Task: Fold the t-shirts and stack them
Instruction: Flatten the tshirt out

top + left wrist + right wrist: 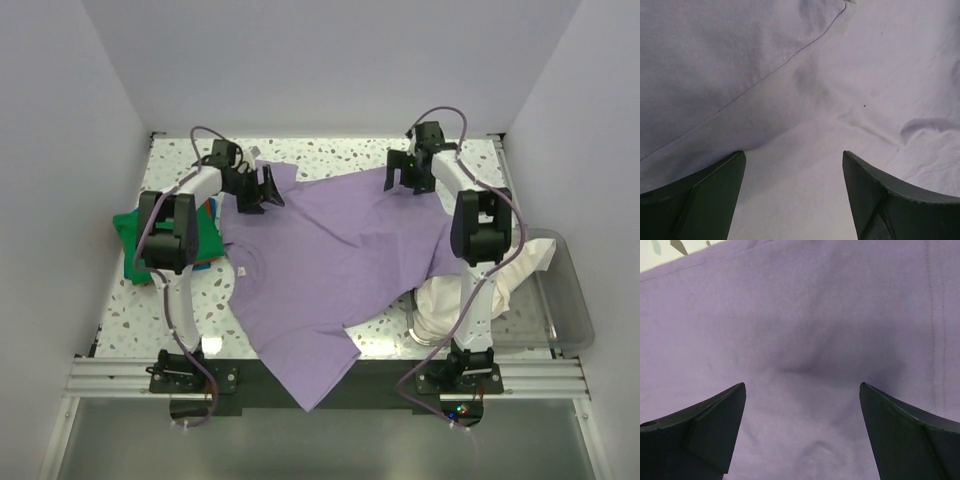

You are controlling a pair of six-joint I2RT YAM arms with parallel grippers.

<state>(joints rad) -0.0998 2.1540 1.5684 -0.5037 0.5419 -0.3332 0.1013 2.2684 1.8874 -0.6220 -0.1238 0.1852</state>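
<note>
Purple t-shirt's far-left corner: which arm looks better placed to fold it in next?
Probably left. The left gripper hangs open right over that corner of the lavender t-shirt; the right gripper is open over the far-right edge.

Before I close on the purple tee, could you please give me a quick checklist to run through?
1. Left fingers open: ok, spread over the purple tee.
2. Right fingers open: ok, spread over the same tee.
3. Fingers touching the cloth: cannot tell.
4. Purple tee wholly on the table: not ok, its near corner hangs over the front edge.
5. Purple tee flat: not ok, wrinkled near the left fingers.
6. Green tee folded, at the left: ok.
</note>
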